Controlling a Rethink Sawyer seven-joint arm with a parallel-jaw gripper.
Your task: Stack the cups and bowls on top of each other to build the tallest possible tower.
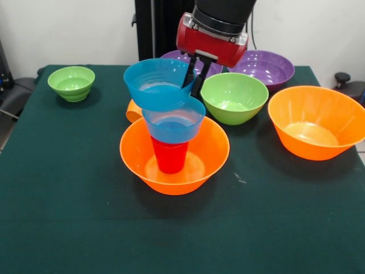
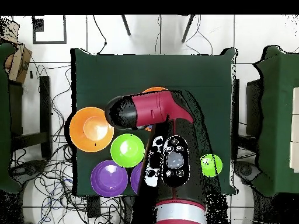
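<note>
The tower stands mid-table in the front view: a large orange bowl, a red cup upright in it, and a small blue bowl on the cup. My gripper is shut on the right rim of the second small blue bowl. It holds that bowl tilted, with its bottom right at the lower blue bowl's rim. The orange cup lies behind the tower, mostly hidden. In the overhead view my arm covers the tower; only the base bowl's rim shows.
A medium green bowl and the other large orange bowl stand right of the tower in the front view. Two purple bowls sit behind them. A small green bowl is far left.
</note>
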